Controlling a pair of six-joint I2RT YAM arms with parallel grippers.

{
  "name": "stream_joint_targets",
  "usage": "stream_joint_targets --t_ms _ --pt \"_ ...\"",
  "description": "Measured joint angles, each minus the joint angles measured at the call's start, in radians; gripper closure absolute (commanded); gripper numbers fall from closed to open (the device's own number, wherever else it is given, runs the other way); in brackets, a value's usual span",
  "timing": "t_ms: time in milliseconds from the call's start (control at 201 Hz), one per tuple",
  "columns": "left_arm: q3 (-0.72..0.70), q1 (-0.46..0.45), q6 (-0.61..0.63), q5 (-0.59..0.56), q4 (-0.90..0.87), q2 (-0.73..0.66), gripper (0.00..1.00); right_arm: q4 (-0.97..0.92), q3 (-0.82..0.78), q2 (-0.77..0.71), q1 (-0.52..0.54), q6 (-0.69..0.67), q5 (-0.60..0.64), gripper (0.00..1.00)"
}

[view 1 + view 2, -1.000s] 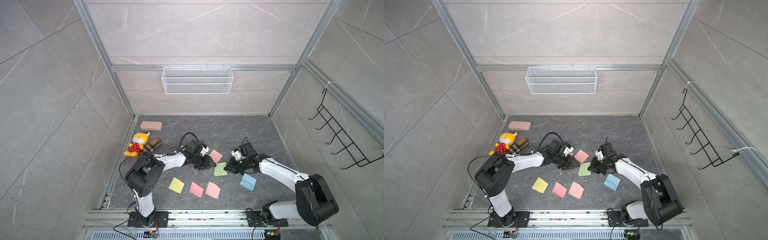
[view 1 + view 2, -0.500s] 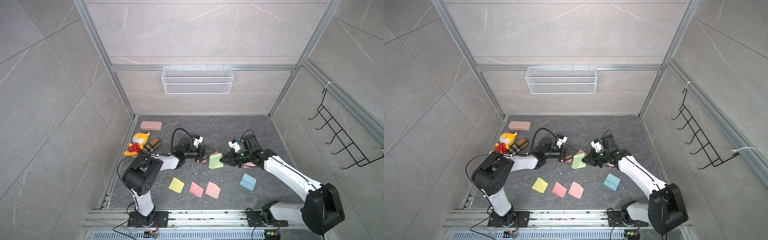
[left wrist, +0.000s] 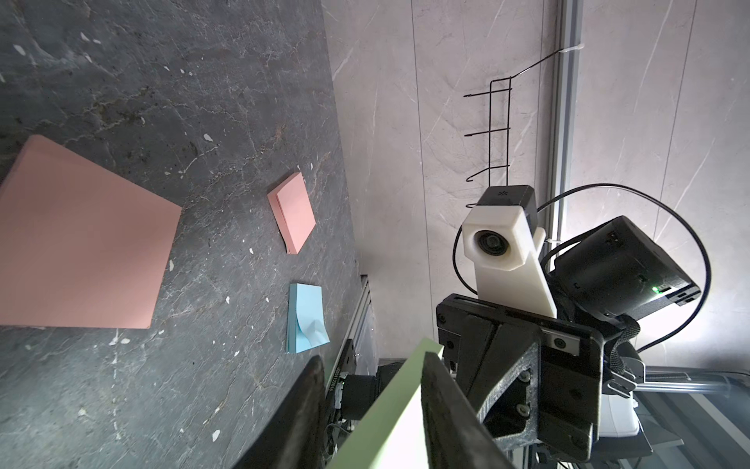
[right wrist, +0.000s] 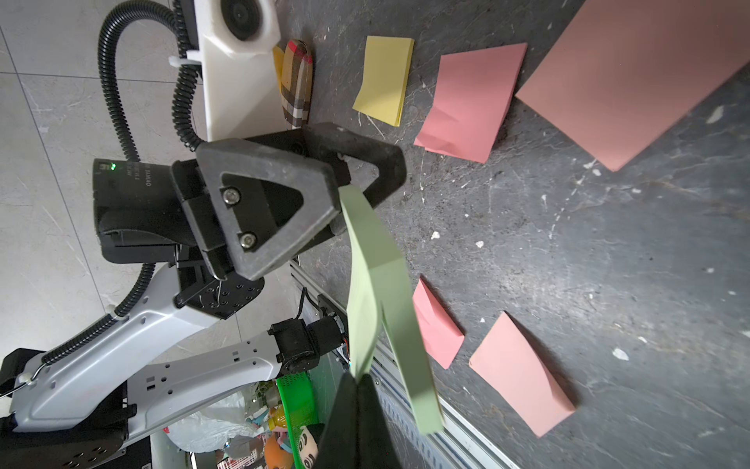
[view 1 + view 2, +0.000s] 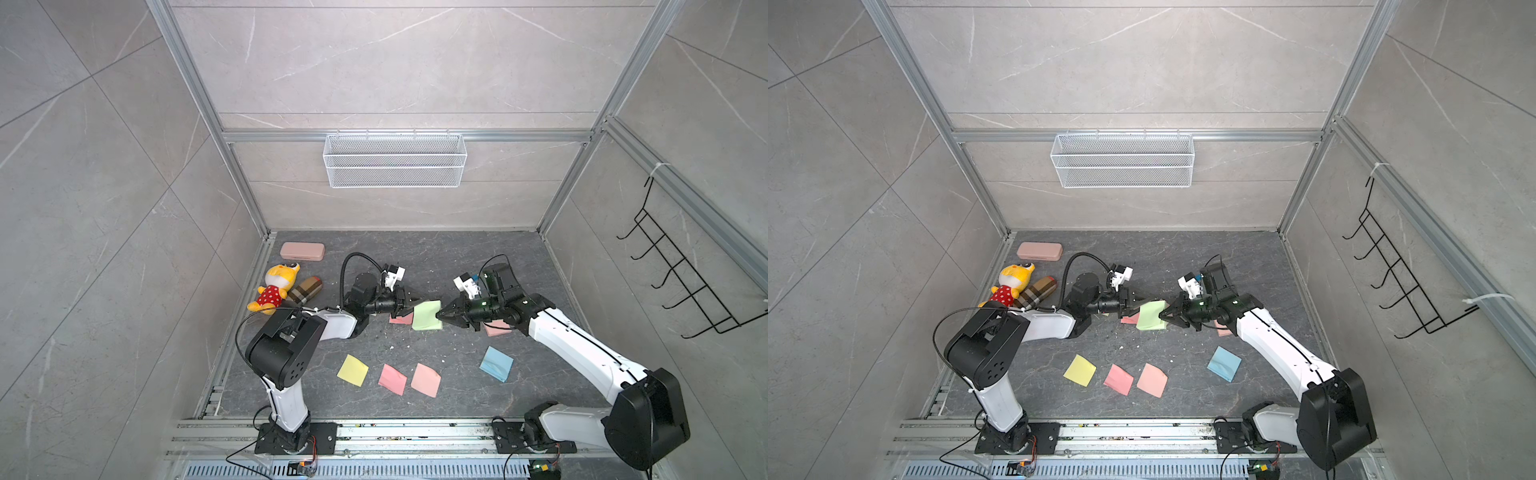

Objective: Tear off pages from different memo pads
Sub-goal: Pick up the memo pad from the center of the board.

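Observation:
A green memo pad [image 5: 427, 315] [image 5: 1151, 316] hangs in the air between both arms. My left gripper [image 5: 417, 308] [image 3: 371, 357] has its jaws part open around one edge of the pad [image 3: 389, 406]. My right gripper [image 5: 440, 316] [image 4: 357, 377] is shut on a thin green page [image 4: 361, 333] that peels away from the pad [image 4: 377, 260] at the opposite edge. Flat on the floor lie yellow [image 5: 352, 370], pink [image 5: 392, 379], salmon [image 5: 425, 380] and blue [image 5: 496, 364] squares. The blue one [image 3: 306, 318] has a curled top sheet. A pink square [image 5: 401, 319] and a salmon pad [image 5: 496, 329] lie under the arms.
A long pink case [image 5: 302, 251], a plush toy [image 5: 276, 286] and a plaid roll [image 5: 305, 289] sit at the back left. A wire basket [image 5: 395, 160] hangs on the back wall and a black hook rack [image 5: 681, 282] on the right wall. White paper bits dot the floor.
Both grippers rose from the floor, the right one carrying the green pad. The left jaws closed in on the pad's free edge.

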Motion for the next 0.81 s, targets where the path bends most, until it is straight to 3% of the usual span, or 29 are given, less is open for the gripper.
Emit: stream_joint_targets --t_ms 164,284,463,807 --pt "-0.006 0.000 -0.006 0.024 0.008 0.000 0.44 0.000 0.000 0.000 0.000 0.009 -0.003 1.00" --pt "-0.033 -0.005 -0.011 0.050 0.038 -0.002 0.44 0.015 0.000 0.000 0.000 0.030 -0.007 1.00" --pt "-0.072 -0.008 -0.032 0.076 0.105 -0.002 0.55 0.056 0.000 0.000 0.000 0.068 -0.019 1.00" --pt "-0.073 0.006 -0.128 0.086 0.252 0.010 0.90 0.064 -0.001 0.000 -0.006 0.068 -0.029 1.00"
